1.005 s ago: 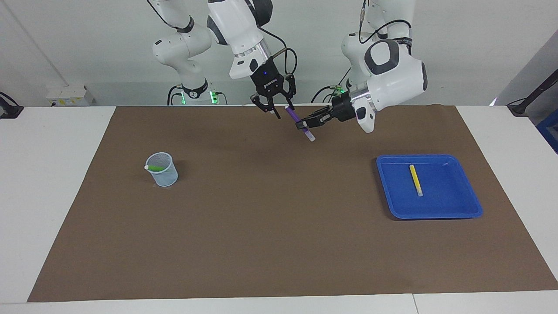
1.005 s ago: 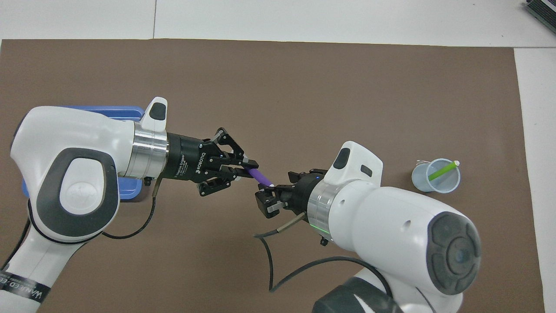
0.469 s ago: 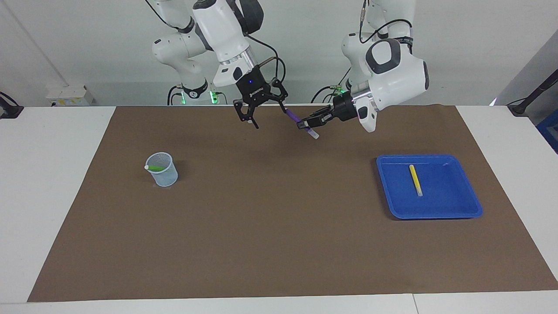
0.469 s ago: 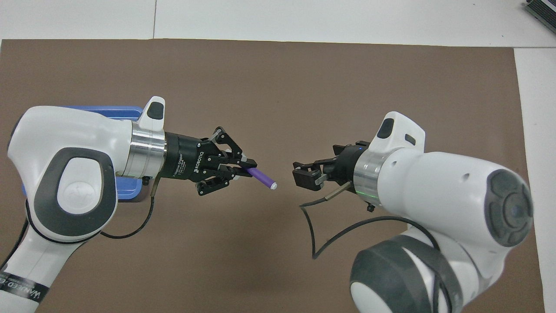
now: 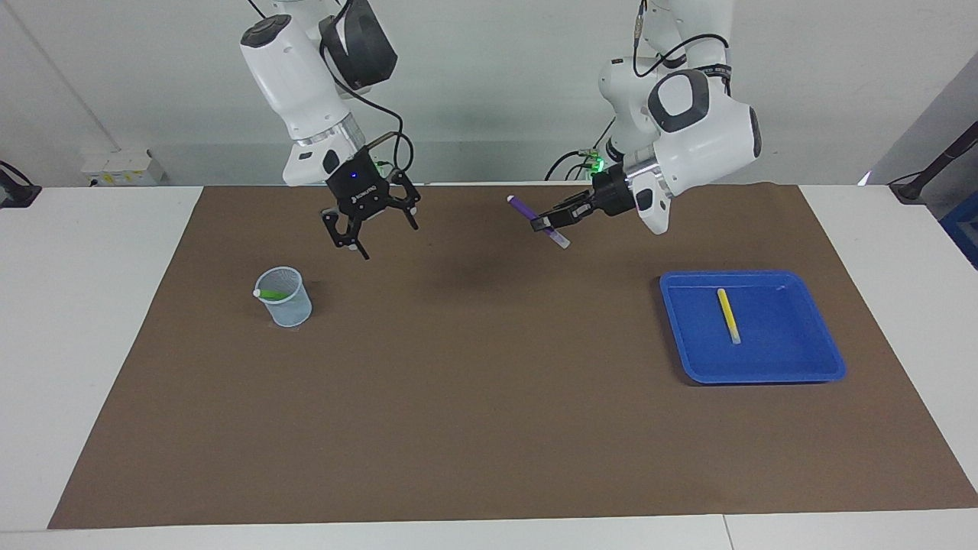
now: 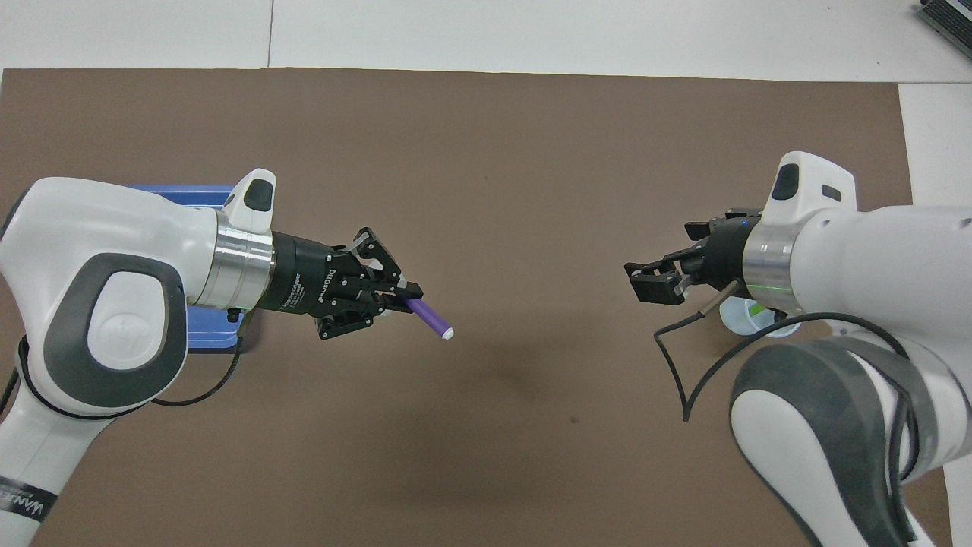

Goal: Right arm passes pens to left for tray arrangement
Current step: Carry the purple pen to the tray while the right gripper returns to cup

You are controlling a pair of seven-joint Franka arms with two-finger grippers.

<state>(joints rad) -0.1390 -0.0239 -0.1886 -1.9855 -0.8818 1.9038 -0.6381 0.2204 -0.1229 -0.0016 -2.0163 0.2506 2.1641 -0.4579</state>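
Toward the right arm's end of the desk [image 5: 99, 305] stands a small pale cup [image 5: 284, 298] with the green pen [image 5: 272, 294] leaning in it, pale end over the rim, waiting its turn. Above the mat and close to that cup hangs the right gripper [image 5: 368, 223], fingers spread wide and empty, a stance that suits reaching down for the green pen next. Over the middle of the brown mat [image 5: 474, 382], the left gripper [image 5: 552, 220] is clamped on the purple pen [image 5: 538, 221], gripping it partway along so both ends stick out and the pen slants with its pale end lower; held by the middle like that, it should lay flat easily. Toward the left arm's end sits the blue tray [image 5: 829, 359], with the yellow pen [image 5: 728, 315] lying alone inside it, leaving bare floor beside it for the purple pen.
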